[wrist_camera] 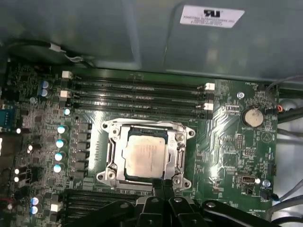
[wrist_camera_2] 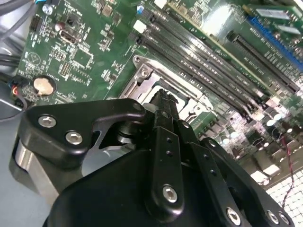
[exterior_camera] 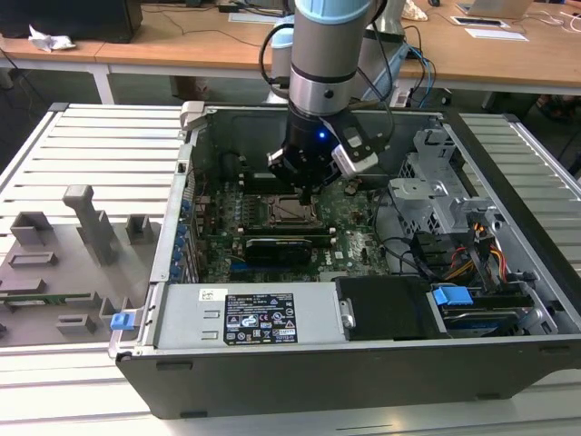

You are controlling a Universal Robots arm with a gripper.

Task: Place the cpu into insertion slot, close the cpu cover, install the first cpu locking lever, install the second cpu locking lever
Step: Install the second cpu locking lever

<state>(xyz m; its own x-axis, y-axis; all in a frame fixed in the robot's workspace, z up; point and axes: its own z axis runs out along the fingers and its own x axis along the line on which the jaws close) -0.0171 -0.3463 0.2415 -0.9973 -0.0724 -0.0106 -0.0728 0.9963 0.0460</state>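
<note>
Exterior view: the pincer [exterior_camera: 304,193] hangs just above the insertion slot [exterior_camera: 292,211] inside the open computer case [exterior_camera: 363,363].

Second wrist view: its fingers [wrist_camera_2: 163,120] are pressed together, empty, at the socket's edge.

First wrist view: the cpu [wrist_camera: 146,157] sits in the slot, framed by the cpu cover [wrist_camera: 113,151], which appears lowered. Placement judged done; whether the levers are latched cannot be told.

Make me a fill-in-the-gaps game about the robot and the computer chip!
1. The chip is lying inside the square ___ on the green board.
2. The cover around the chip is a silver metal ___ with a window in its middle.
3. The round coin battery sits on the ___ circuit board.
4. The gripper hangs just beside the socket's ___.

Missing words: socket; frame; green; edge
</note>
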